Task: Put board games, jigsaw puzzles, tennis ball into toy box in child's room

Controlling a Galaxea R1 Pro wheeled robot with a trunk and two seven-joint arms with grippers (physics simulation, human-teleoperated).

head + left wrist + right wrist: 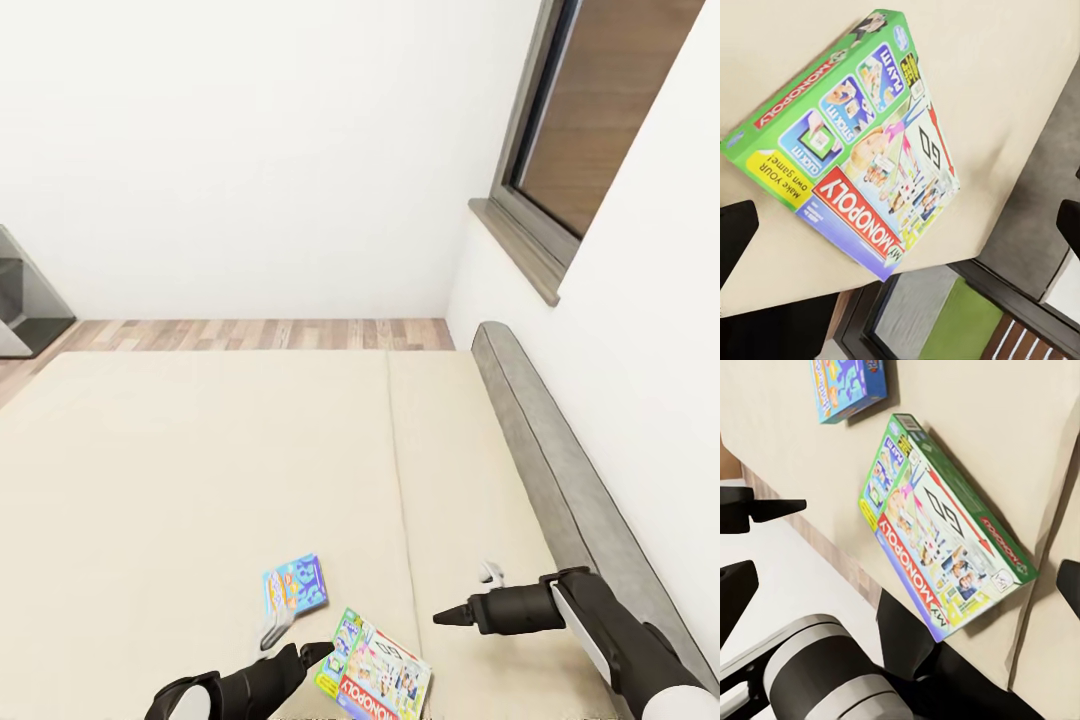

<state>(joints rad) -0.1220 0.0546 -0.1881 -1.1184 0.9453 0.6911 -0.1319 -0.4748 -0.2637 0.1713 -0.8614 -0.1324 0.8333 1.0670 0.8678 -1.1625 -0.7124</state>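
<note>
At the near edge of the bed (200,450), close to the corner by the headboard (560,470), my left gripper (283,632) hangs just beside the white-green board game (375,677); my left wrist view looks down on that box (859,142) with my dark fingertips (736,229) wide apart on either side of it, holding nothing. My right gripper (452,615) hovers over the mattress between this box and the headboard, and my right wrist view shows its fingers (754,506) spread too, empty.

The box looks like thin printed cardboard: light, stiff across its face, probably glossy and a little slippery. It lies flat on soft bedding, so I judge a pinch from above would find no purchase. Better to take it across the short width at a long edge, or tip one side up against the mattress first. Squeezing hard could dent the lid, I think.

Just beyond it, further in from the near edge, the blue board game (296,585) lies flat, apart from the first. It seems the same kind of thing and should handle alike.
</note>
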